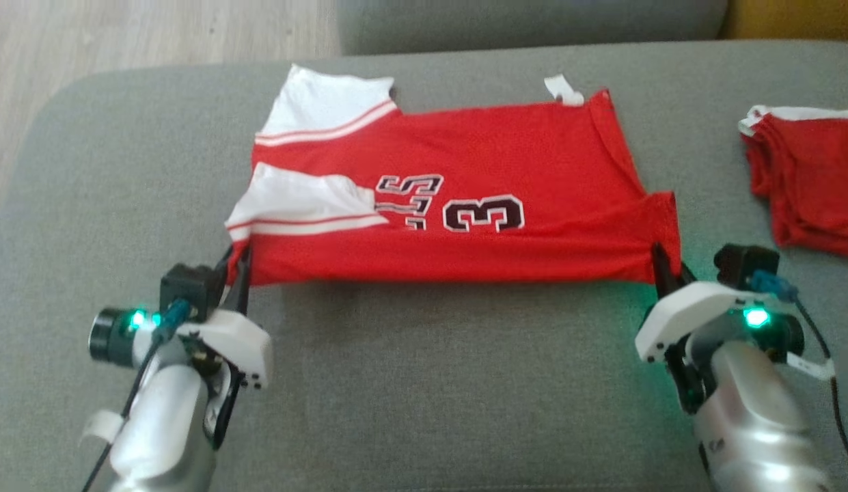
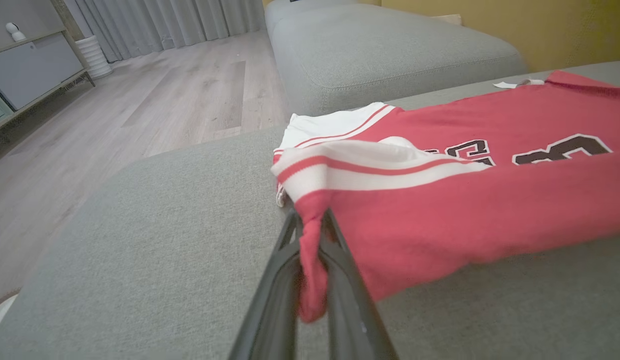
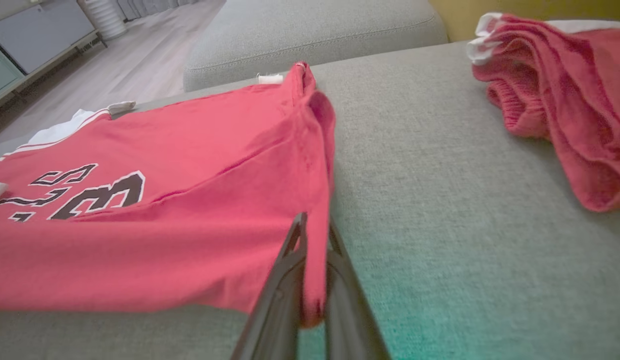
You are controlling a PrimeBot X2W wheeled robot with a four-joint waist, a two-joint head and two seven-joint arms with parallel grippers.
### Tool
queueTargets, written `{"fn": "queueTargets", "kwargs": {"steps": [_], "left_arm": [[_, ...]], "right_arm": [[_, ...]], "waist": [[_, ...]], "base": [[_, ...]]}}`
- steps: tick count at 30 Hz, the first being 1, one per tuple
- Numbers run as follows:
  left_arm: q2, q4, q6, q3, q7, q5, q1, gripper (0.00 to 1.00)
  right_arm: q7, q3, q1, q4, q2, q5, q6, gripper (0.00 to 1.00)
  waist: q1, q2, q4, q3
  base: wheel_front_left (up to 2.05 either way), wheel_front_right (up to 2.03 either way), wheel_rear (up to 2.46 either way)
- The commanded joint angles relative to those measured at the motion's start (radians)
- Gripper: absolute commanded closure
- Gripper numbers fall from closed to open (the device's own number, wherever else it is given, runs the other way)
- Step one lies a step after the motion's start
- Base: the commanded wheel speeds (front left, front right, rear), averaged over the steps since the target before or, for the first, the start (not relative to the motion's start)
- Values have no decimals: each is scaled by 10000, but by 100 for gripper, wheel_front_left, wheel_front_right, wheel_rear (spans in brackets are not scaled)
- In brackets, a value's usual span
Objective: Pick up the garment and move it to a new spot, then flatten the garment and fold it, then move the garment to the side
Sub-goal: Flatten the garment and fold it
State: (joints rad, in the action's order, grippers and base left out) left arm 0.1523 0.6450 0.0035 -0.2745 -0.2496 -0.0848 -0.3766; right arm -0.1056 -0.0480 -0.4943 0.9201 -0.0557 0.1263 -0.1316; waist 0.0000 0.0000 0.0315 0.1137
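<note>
Head: left claw (image 1: 240,266) and right claw (image 1: 664,263) each clenched on a near corner of the jersey (image 1: 464,205), which lies flat on the sofa cushion (image 1: 424,383) ahead of them.
Left wrist: thin bunched pinch, may slip on lift.
Right wrist: shallow hem grip. The other garment (image 3: 554,100), right of the claw, could snag.

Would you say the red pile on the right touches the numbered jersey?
No, the red pile lies apart from the numbered jersey, bare grey cushion between them.
</note>
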Motion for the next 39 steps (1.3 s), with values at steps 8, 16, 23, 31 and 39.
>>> {"fn": "queueTargets", "kwargs": {"steps": [8, 16, 23, 31, 39], "left_arm": [[282, -418, -72, 329, -122, -232, 722, 100], [186, -327, -329, 90, -25, -463, 1640, 100], [80, -195, -120, 2, 70, -516, 1711, 0], [188, -2398, 2, 532, -116, -578, 1244, 0], [573, -2991, -625, 759, 97, -746, -223, 0]], "right_arm": [[758, 30, 1154, -1026, 55, 613, 9, 100], [2104, 73, 2752, -2922, 55, 1146, 9, 100], [2542, -121, 3725, -4864, 55, 1312, 9, 0], [925, 17, 3518, -6712, 55, 1335, 9, 0], [848, 100, 2428, -7252, 55, 1205, 9, 0]], "waist": [[0, 0, -32, -828], [0, 0, -66, -1181], [0, 0, -225, -1053], [0, 0, -453, -624], [0, 0, -821, 340]], "base": [[0, 0, 0], [0, 0, 0], [0, 0, 0], [0, 0, 0], [0, 0, 0]]}}
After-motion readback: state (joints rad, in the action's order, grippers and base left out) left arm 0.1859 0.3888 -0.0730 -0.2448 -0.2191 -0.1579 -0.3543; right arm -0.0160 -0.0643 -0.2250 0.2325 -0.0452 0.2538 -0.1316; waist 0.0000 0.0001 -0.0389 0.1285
